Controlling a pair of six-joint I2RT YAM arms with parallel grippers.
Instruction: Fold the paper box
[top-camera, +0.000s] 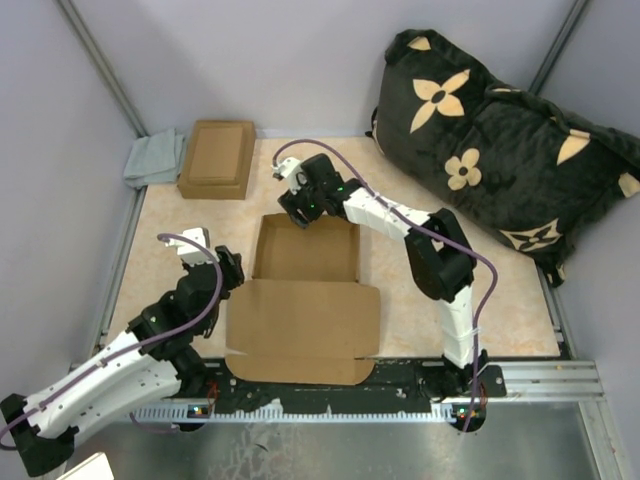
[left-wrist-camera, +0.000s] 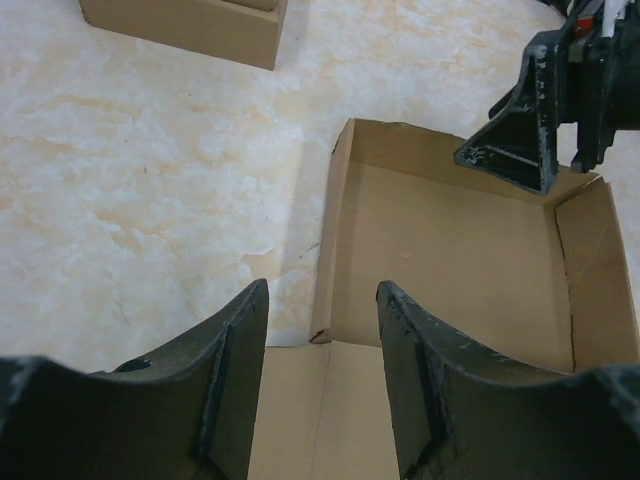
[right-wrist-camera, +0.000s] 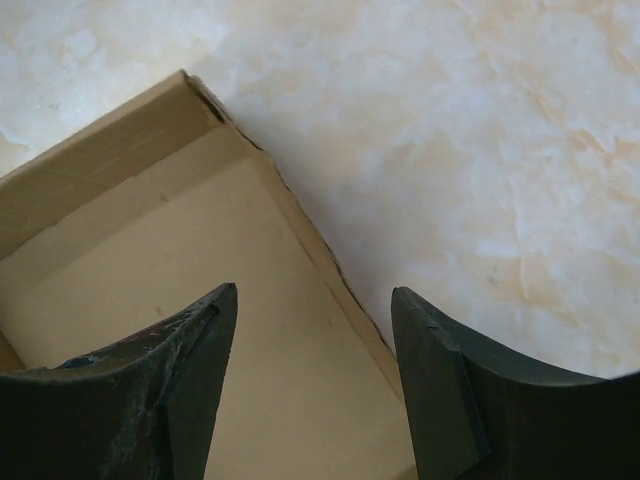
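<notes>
- Tan cardboard box (top-camera: 305, 320) lies on the table (top-camera: 170, 240): far half a tray with raised walls, near half a flat lid flap.
- The left claw (top-camera: 234, 268) gapes open in the air by the tray's near left corner.
- The right claw (top-camera: 297, 214) is open, the far wall between its fingers.

Table (top-camera: 165, 220) lies open left of the box (top-camera: 310, 318) and right of the right arm (top-camera: 437, 258). Small box (top-camera: 217, 158) and cloth (top-camera: 155, 158) block far left, pillow (top-camera: 500, 150) far right.
</notes>
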